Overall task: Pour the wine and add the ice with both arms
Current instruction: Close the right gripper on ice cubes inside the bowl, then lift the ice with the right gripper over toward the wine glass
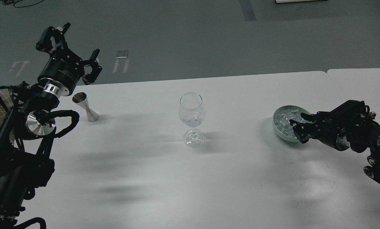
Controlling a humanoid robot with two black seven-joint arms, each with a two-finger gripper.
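On the white table [209, 178] my left gripper [78, 44] hangs raised and spread wide, empty, above the jigger [86, 107]; my right gripper [295, 124], parted, reaches into the green bowl [277, 128] among the ice [284, 119], right of the wine glass [192, 117]

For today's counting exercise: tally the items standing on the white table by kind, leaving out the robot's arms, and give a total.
Metal jigger: 1
Wine glass: 1
Pale green bowl of ice cubes: 1
Total: 3
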